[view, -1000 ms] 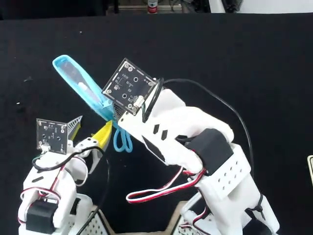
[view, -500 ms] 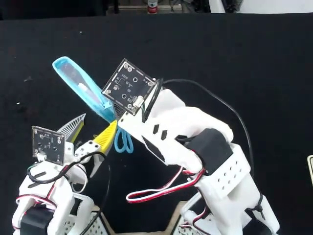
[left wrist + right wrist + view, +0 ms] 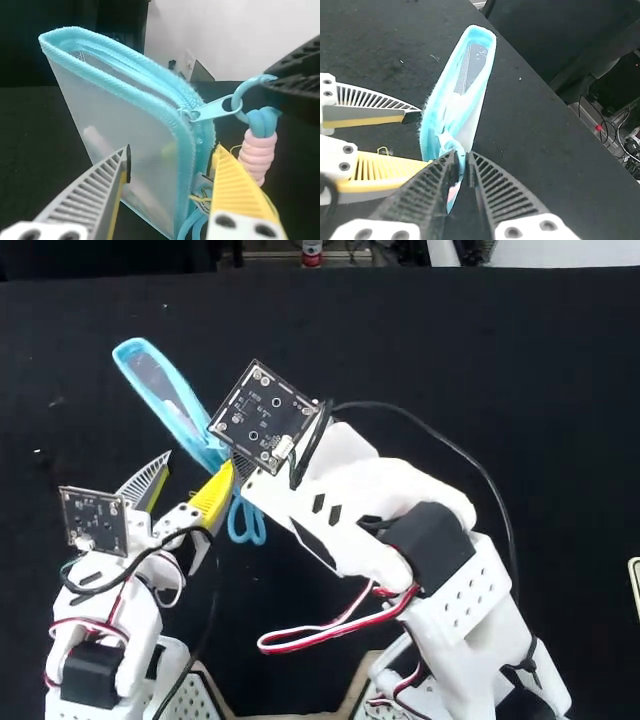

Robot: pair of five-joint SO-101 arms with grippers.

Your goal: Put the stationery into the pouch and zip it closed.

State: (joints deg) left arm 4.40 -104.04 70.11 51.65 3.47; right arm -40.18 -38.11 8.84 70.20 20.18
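Note:
A light blue mesh pouch [image 3: 160,400] hangs in the air over the left of the black table, and a white item [image 3: 92,137] shows through its side. Its zipper pull [image 3: 215,107] sits at the near end, on a ring with a pink and blue cord [image 3: 257,145]. My right gripper [image 3: 462,157] is shut on that ring; one black finger [image 3: 295,75] shows in the left wrist view. My left gripper [image 3: 172,152] is open, its grey and yellow fingers either side of the pouch's near end [image 3: 195,465].
The right arm's body and its red and white cables [image 3: 330,625] cover the table's near middle. A bottle [image 3: 312,252] stands beyond the far edge. A pale object [image 3: 635,585] pokes in at the right edge.
My left gripper has moved forward so its fingers flank the pouch's near end. The pouch has tipped slightly, its far end now higher in the high view. The right gripper keeps its hold.

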